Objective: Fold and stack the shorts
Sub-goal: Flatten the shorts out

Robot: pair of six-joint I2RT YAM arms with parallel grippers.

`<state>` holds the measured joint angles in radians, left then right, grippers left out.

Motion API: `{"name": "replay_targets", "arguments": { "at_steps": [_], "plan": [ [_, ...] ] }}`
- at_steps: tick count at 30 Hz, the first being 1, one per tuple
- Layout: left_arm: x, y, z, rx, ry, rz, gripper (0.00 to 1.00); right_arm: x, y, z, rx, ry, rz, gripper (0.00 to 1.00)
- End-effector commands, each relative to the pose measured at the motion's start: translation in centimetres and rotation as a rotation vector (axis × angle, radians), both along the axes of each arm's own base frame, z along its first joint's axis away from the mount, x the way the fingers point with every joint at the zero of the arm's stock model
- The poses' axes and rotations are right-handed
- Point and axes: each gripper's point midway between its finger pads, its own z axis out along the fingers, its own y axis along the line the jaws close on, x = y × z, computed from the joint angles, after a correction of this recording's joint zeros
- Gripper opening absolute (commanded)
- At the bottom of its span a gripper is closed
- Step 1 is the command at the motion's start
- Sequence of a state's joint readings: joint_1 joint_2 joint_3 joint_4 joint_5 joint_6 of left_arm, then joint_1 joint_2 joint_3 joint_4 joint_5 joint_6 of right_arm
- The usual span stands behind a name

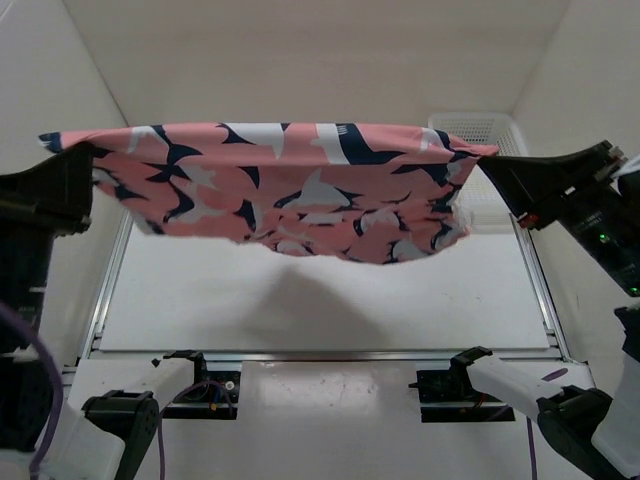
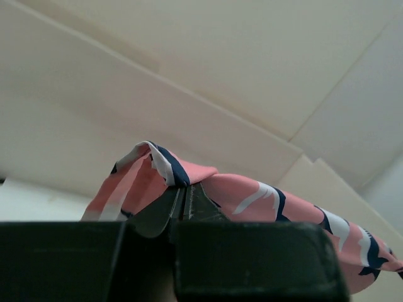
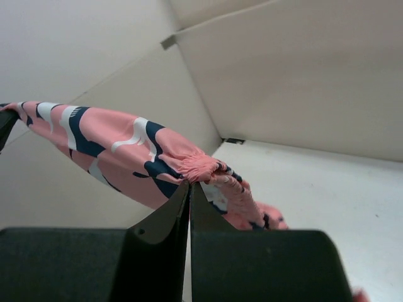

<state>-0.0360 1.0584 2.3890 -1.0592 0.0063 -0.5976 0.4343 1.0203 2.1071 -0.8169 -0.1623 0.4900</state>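
Shorts (image 1: 290, 190): soft salmon-pink fabric, navy-and-white shark print. We log them hanging taut above the white tabletop (image 1: 300, 300), left end effector (image 2: 186, 189) and right end effector (image 3: 189, 184) each pinched shut on a bunched corner. Beyond: white mesh basket (image 1: 485, 128).

Shorts (image 1: 290, 190) strung L-R above table (image 1: 300, 300), basket (image 1: 485, 130) behind

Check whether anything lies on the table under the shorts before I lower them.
Nothing visible does. The shorts hang stretched between the left gripper and right gripper, both shut on them, over bare table showing only their shadow. The white basket sits at the far right corner, off to the side.
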Motion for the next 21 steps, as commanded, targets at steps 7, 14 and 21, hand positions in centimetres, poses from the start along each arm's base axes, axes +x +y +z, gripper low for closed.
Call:
{"name": "replay_targets", "arguments": {
  "at_steps": [7,14,21],
  "plan": [
    [3.4,1.8,-0.8,0.014,0.061,0.109,0.1,1.7,-2.0,-2.9,0.013,0.118,-0.148,0.0],
    [18.3,0.8,-14.7,0.068,0.532,0.07,0.1,11.5,-1.5,-14.7,-0.182,0.387,-0.36,0.0],
    [28.5,2.8,-31.9,0.117,1.007,0.153,0.1,21.1,-0.9,-30.8,-0.396,0.654,-0.479,0.0]
  ]
}}
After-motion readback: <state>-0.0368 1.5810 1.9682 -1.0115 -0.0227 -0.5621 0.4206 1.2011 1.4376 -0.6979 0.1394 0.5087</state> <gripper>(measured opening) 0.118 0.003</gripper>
